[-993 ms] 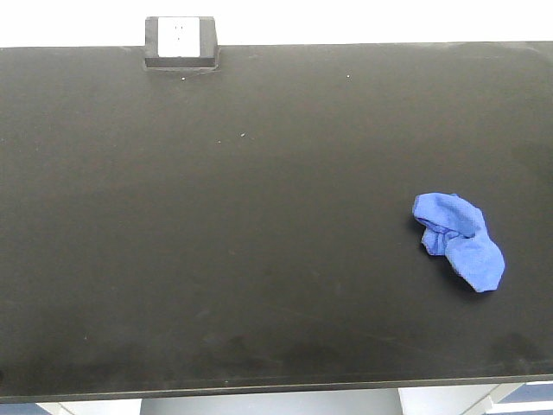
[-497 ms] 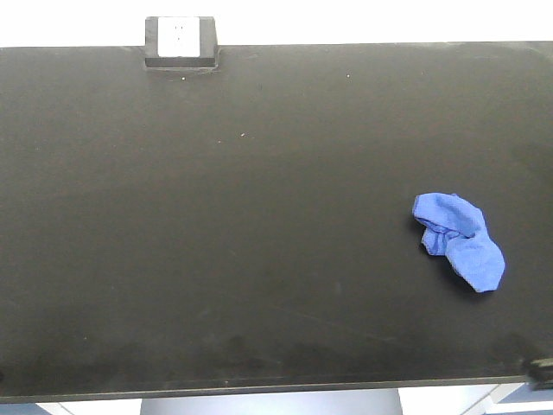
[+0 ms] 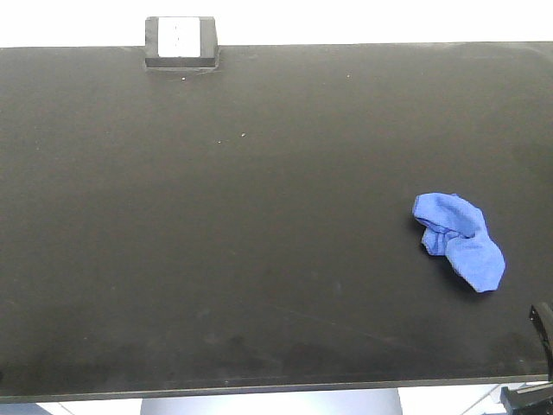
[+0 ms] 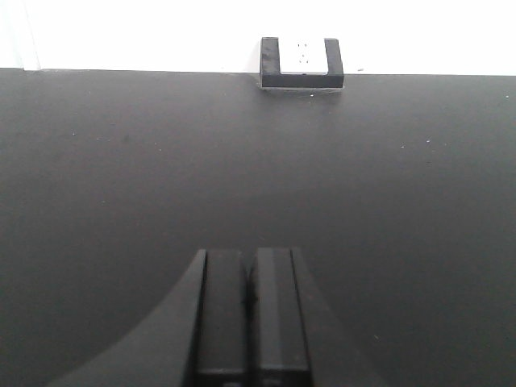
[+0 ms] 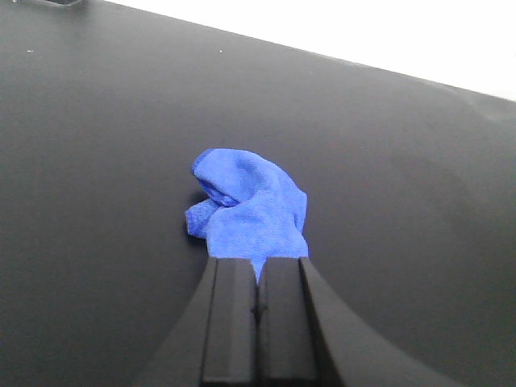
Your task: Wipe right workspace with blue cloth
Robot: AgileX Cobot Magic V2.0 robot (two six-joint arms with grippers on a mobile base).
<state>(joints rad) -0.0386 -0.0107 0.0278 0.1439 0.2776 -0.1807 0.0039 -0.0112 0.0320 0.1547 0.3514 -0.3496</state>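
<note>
The blue cloth (image 3: 458,240) lies bunched on the right side of the right workspace (image 3: 259,216), a wide matte black bench top. In the right wrist view my right gripper (image 5: 258,262) is shut and empty, its tips just short of the blue cloth (image 5: 250,210). A black part of my right arm (image 3: 541,327) shows at the front view's bottom right corner, well apart from the cloth. My left gripper (image 4: 250,251) is shut and empty above bare bench top (image 4: 121,177); the front view does not show it.
A small black box with a white face (image 3: 180,41) stands at the bench's back edge on the left, and the left wrist view has this box (image 4: 302,60) straight ahead. The bench's front edge (image 3: 259,385) runs along the bottom.
My right arm has come into the front view at the bottom right corner and moved down. The cloth has not moved.
</note>
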